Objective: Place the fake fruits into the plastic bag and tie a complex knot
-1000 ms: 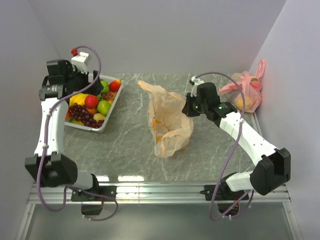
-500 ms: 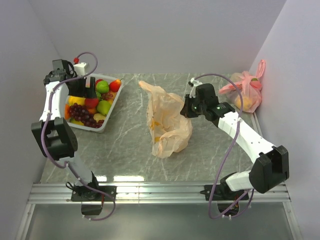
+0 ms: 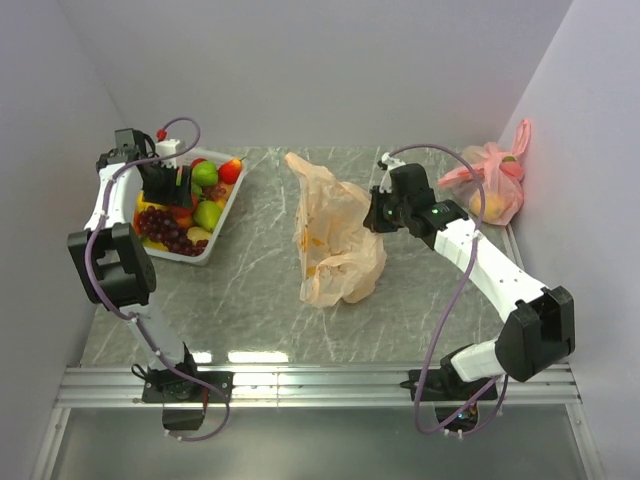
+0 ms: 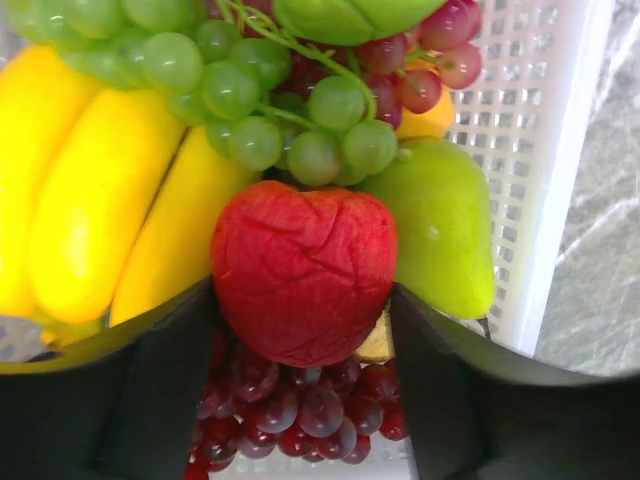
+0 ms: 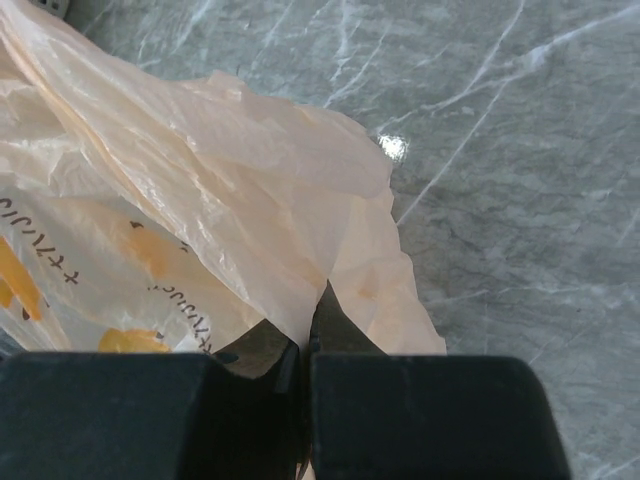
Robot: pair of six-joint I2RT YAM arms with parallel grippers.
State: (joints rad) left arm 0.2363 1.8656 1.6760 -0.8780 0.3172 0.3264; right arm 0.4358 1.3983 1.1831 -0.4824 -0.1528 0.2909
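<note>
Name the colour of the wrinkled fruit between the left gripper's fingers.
Red; the wrinkled plastic fruit shows best in the left wrist view.

Left gripper (image 4: 300, 330) is down in the white mesh basket (image 4: 530, 150) with its black fingers (image 4: 150, 400) on either side of a wrinkly red apple (image 4: 302, 270), pretty much touching it. Green grapes (image 4: 260, 110) above, yellow bananas (image 4: 100, 200) left, green pear-ish fruit (image 4: 440, 235) right, purple grapes (image 4: 300, 410) underneath
</note>
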